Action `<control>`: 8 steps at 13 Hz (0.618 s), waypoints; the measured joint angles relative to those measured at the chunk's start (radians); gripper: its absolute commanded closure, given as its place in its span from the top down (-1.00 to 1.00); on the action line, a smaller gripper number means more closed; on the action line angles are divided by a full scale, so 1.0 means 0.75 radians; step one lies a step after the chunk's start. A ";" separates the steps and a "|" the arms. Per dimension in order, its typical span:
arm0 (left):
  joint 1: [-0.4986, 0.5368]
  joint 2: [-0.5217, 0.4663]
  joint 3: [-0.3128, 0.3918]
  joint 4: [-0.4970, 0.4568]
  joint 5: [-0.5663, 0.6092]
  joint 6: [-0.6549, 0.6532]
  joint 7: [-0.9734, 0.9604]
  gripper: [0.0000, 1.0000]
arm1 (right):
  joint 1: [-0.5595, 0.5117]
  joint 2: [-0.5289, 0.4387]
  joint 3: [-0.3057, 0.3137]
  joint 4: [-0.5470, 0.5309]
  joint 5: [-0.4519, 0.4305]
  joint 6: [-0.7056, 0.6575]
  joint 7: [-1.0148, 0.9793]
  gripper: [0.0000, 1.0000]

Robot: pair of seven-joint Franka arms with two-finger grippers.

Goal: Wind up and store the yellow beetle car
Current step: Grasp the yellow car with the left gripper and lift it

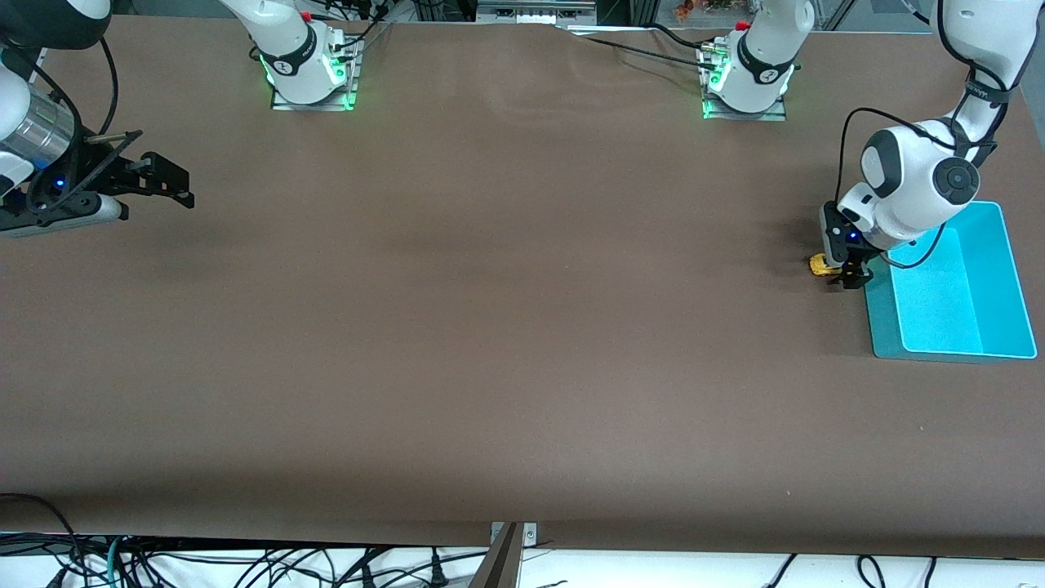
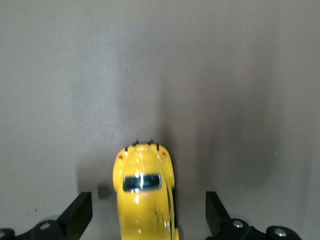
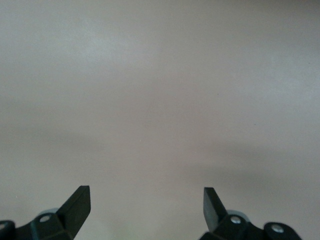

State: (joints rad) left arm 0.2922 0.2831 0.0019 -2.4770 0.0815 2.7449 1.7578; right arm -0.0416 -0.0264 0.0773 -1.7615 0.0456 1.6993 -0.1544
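1. we find the car [image 1: 819, 265] on the bare table [image 1: 490, 343], just beside the teal bin [image 1: 1008, 278] at the left arm's end. it sits outside the bin, close to the bin wall that faces the table's middle.

2. the left gripper [image 1: 849, 273] is low over the car with its jaws spread wide. in the left wrist view the car [image 2: 145, 192] lies between the two fingers [image 2: 80, 212], with clear table showing on both sides, so nothing is grasped yet.

3. the right gripper [image 1: 167, 181] waits over the table's right-arm end, jaws released and empty; its wrist view shows only bare table under the gripper [image 3: 145, 205].

4. we judge the step in hand to be the first grasp of the car, before any winding.

5. to do it well, we would centre the jaws across the body's flanks. the car sits a little closer to one finger, so a small sideways correction first should stop it being shoved as the jaws close.

6. we would close on the body, not the wheels, so the wheels stay free to roll for winding.

7. the rounded, glossy shell could squirt out of a pinch; a low grip near the widest part looks safer.

8. we would keep clear of the bin wall while descending, since it is so close.
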 measured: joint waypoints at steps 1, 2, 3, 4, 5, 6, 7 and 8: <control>0.001 0.000 0.007 0.000 0.000 0.002 0.005 -0.29 | 0.003 0.001 0.000 0.002 0.000 0.000 0.000 1.00; 0.002 0.000 0.010 0.000 0.000 0.003 0.008 -0.60 | 0.004 0.001 0.000 0.003 0.000 0.000 0.000 1.00; 0.002 0.000 0.010 0.000 0.000 0.004 0.008 -0.72 | 0.005 0.001 0.000 0.003 0.000 0.000 0.000 1.00; 0.002 0.000 0.010 0.000 0.000 0.005 0.008 -0.85 | 0.005 0.001 -0.001 0.004 0.000 0.000 0.000 1.00; 0.002 0.000 0.010 0.000 0.000 0.007 0.007 -0.93 | 0.005 0.001 -0.002 0.005 0.000 0.000 0.000 1.00; 0.002 -0.002 0.010 0.001 0.000 0.007 0.006 -0.97 | 0.005 0.001 -0.004 0.006 0.000 0.000 0.000 1.00; 0.002 -0.002 0.009 0.001 0.000 0.007 -0.003 -1.00 | 0.005 0.001 -0.004 0.007 0.000 0.000 0.000 1.00; 0.002 -0.002 0.006 0.002 0.000 0.007 -0.017 -1.00 | 0.005 0.001 -0.005 0.008 0.000 0.000 0.000 1.00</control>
State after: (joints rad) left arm 0.2938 0.2816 0.0066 -2.4757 0.0819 2.7502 1.7449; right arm -0.0381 -0.0253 0.0738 -1.7558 0.0454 1.6992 -0.1544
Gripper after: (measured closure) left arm 0.542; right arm 0.000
